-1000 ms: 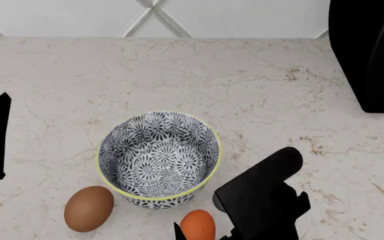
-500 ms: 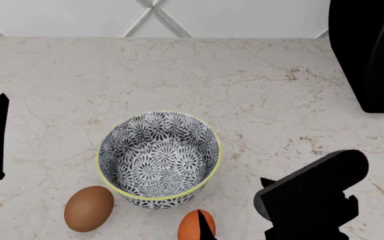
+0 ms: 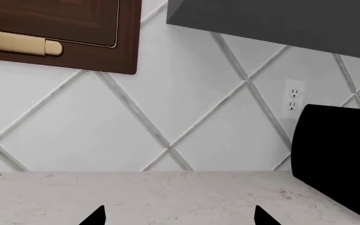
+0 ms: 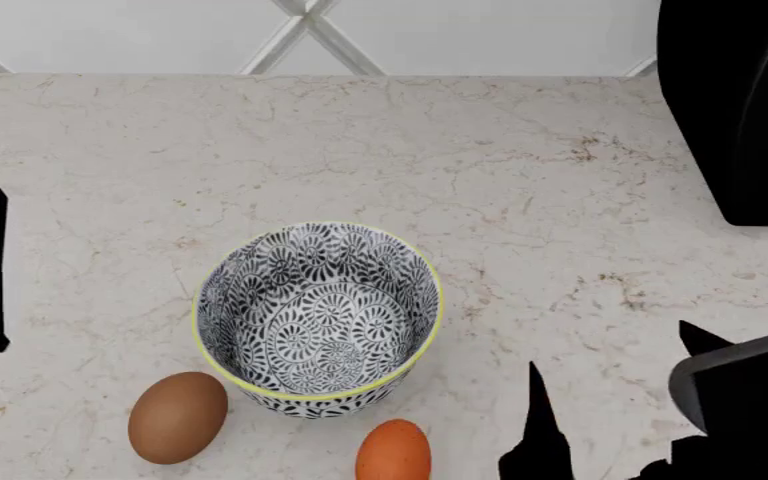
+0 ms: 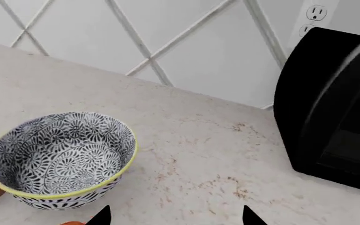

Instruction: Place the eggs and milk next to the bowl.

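With both eggs (image 4: 179, 416) resting beside the bowl (image 4: 317, 318) and no milk in sight, we should lift our empty, spread right gripper (image 4: 624, 420) clear without nudging the orange egg (image 4: 394, 451).

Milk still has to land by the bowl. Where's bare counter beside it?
Bare counter right of the bowl, toward the black appliance, and behind it to the tiled wall. The front is crowded: brown egg, orange egg, right claw.
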Robot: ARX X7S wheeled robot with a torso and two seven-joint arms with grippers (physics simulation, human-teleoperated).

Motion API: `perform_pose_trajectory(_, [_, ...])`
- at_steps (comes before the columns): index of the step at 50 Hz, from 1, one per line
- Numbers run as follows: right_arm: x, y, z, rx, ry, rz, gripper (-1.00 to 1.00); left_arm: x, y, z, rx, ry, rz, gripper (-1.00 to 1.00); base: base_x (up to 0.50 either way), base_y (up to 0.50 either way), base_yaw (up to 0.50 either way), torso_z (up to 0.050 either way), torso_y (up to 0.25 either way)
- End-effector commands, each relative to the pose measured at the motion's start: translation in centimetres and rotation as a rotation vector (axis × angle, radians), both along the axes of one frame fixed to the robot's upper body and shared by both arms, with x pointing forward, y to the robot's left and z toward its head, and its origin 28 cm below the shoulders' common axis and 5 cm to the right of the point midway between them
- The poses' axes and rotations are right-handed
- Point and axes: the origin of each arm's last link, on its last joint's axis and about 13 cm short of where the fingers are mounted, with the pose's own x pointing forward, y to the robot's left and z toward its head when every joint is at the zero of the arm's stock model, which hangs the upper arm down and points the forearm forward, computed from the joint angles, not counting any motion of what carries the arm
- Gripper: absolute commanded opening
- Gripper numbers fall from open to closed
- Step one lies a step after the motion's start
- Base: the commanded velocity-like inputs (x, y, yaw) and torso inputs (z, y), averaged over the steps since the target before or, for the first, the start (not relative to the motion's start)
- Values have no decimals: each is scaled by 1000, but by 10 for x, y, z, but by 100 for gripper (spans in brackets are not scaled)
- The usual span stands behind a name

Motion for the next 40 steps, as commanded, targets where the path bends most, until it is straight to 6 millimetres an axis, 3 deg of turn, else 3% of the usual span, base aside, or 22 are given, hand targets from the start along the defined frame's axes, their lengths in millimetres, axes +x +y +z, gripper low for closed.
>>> perform_pose_trajectory(1, [1, -14, 1, 48, -43, -142, 100, 4, 4, 1, -11, -31, 17, 100, 0, 0, 0, 0, 0])
perform_pose_trajectory(23, [-15, -32, -13, 71, -56, -393, 100, 11, 6, -9, -17, -22, 14, 100, 0, 0, 0, 0, 0])
perform_pose_trajectory(40, [-24, -43, -22, 82, -49, -487, 100, 11, 3, -6, -12, -21, 12, 100, 0, 0, 0, 0, 0])
